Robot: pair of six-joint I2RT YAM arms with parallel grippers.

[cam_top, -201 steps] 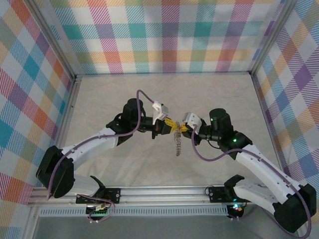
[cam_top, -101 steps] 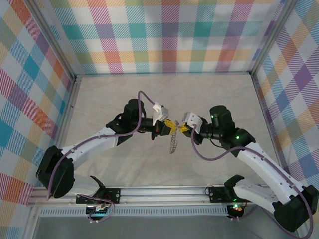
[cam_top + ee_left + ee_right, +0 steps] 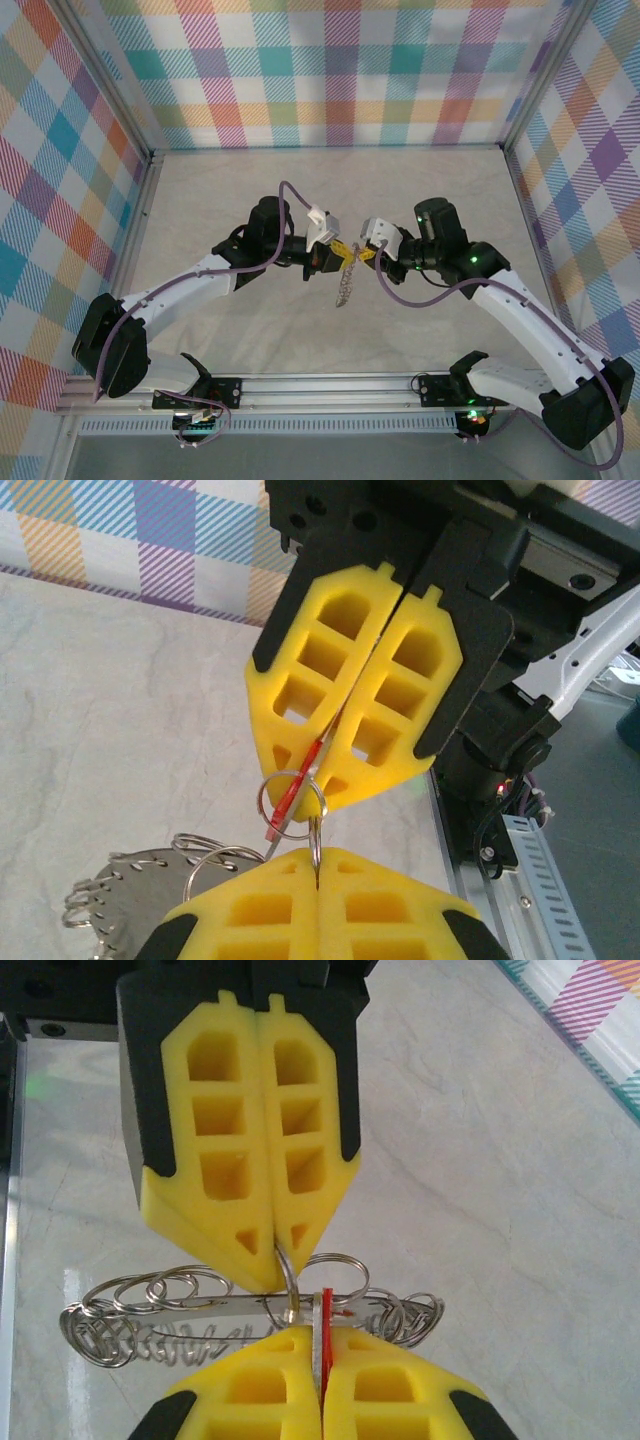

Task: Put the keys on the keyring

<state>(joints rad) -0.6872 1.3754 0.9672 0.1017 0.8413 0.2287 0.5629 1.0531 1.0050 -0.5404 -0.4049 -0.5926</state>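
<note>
Keyring is hanging in mid-air over the middle of the table, with the left gripper clamping one small loop. The right gripper is pinching the red key against it. Threading seems to be underway, so the next move is calling for a fine push through that loop.

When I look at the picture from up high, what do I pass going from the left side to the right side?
left arm's black base → left claw → dangling keyring → right claw → right arm's black base
</note>
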